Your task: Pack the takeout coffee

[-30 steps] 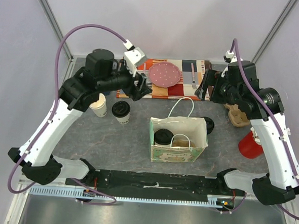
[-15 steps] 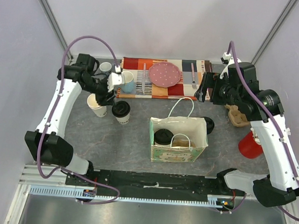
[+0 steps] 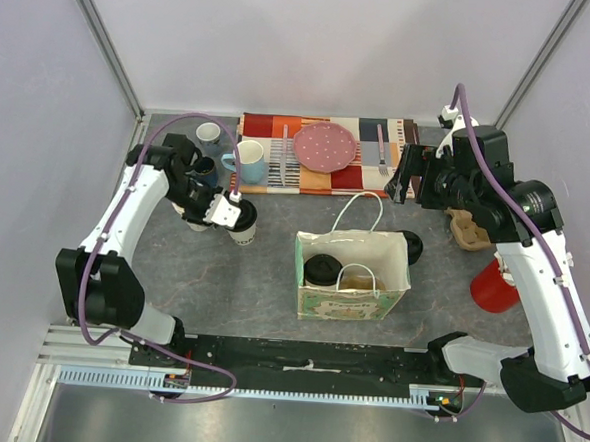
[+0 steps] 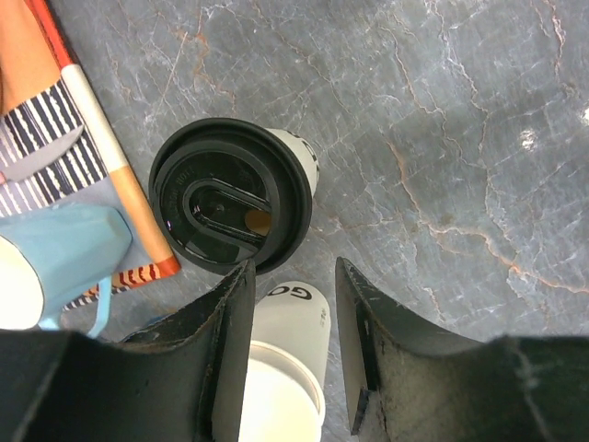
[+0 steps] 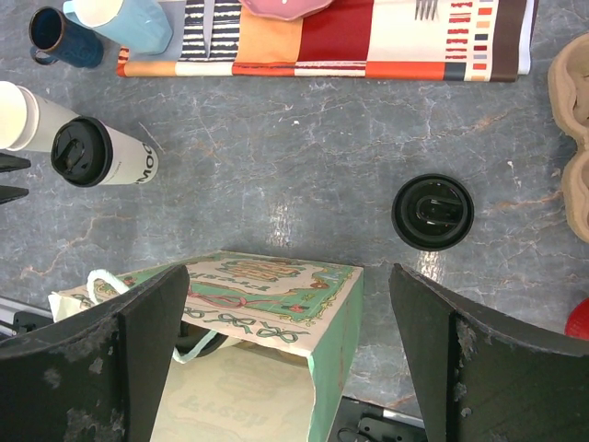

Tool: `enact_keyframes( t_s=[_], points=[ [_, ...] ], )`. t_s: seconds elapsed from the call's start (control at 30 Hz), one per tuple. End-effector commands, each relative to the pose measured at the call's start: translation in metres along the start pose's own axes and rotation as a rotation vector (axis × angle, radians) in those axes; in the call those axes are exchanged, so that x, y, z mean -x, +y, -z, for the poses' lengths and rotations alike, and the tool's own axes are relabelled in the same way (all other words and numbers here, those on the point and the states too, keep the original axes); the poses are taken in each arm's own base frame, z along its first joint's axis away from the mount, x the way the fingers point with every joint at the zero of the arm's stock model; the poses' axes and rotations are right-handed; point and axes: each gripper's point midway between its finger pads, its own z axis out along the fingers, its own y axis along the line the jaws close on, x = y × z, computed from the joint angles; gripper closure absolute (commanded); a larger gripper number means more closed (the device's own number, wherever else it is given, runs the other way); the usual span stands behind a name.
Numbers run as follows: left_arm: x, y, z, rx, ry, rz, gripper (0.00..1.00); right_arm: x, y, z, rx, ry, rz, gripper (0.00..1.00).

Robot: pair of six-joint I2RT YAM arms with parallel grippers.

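Two cream paper cups stand at the left. One has a black lid and also shows in the top view and the right wrist view. The other cup has no lid and is mostly hidden in the top view. My left gripper is low and open, with its fingers on either side of the unlidded cup. A gap shows on the cup's right side. A loose black lid lies right of the paper bag. A black-lidded cup sits inside the bag. My right gripper hangs open and empty high above the bag.
A striped placemat at the back holds a pink plate and a fork. A light-blue mug, a navy mug and a white mug stand near the left gripper. A cardboard cup carrier and a red cup are at the right.
My left arm has swung back from over the placemat to the left and lowered its open gripper around the unlidded cup. The right arm has barely moved.
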Motion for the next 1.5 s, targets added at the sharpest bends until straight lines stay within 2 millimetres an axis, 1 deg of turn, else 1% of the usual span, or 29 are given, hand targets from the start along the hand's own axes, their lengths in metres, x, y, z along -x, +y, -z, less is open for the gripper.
enact_keyframes(
  t_s=[0.0, 0.07, 0.1, 0.17, 0.27, 0.43, 0.57, 0.8, 1.0, 1.03, 1.13, 1.2, 1.27, 1.37, 1.47],
  points=[
    [0.006, -0.014, -0.007, -0.079, -0.059, -0.111, 0.53, 0.005, 0.003, 0.006, 0.018, -0.026, -0.020, 0.02],
    [0.003, -0.012, -0.011, -0.090, -0.065, -0.113, 0.54, 0.004, 0.004, 0.006, 0.018, -0.023, -0.024, 0.02],
    [0.001, -0.007, -0.012, -0.075, -0.062, -0.124, 0.54, 0.004, 0.004, 0.005, 0.020, -0.019, -0.026, 0.02],
    [-0.002, -0.002, -0.014, -0.072, -0.057, -0.127, 0.54, 0.004, 0.005, 0.005, 0.020, -0.017, -0.029, 0.02],
    [-0.011, -0.004, -0.018, -0.106, -0.040, -0.121, 0.56, 0.004, 0.005, 0.005, 0.019, -0.014, -0.032, 0.02],
    [-0.011, 0.010, -0.022, -0.071, -0.051, -0.149, 0.57, 0.006, 0.006, 0.006, 0.021, -0.011, -0.029, 0.02],
    [-0.013, 0.010, -0.023, -0.082, -0.049, -0.141, 0.58, 0.006, 0.006, 0.005, 0.019, -0.006, -0.030, 0.02],
    [-0.001, 0.015, -0.027, -0.073, -0.087, -0.165, 0.59, 0.005, 0.006, 0.000, 0.012, 0.010, -0.028, 0.02],
    [0.002, 0.018, -0.032, -0.076, -0.098, -0.163, 0.60, 0.007, 0.007, -0.004, 0.011, 0.012, -0.026, 0.02],
    [0.003, 0.019, -0.033, -0.075, -0.104, -0.164, 0.60, 0.006, 0.010, -0.004, 0.026, 0.023, -0.027, 0.02],
    [0.011, 0.025, -0.029, -0.059, -0.117, -0.182, 0.60, 0.006, 0.011, -0.004, 0.035, 0.028, -0.025, 0.02],
    [0.021, 0.029, -0.022, -0.039, -0.135, -0.200, 0.60, 0.006, 0.012, -0.003, 0.038, 0.024, -0.027, 0.02],
    [0.028, 0.025, -0.018, -0.046, -0.150, -0.216, 0.59, 0.006, 0.012, -0.004, 0.037, 0.027, -0.027, 0.02],
    [0.032, 0.020, -0.017, -0.049, -0.161, -0.224, 0.57, 0.005, 0.012, -0.004, 0.039, 0.030, -0.028, 0.02],
    [0.026, 0.016, -0.024, -0.075, -0.144, -0.199, 0.57, 0.004, 0.012, -0.004, 0.039, 0.033, -0.029, 0.02]
  ],
)
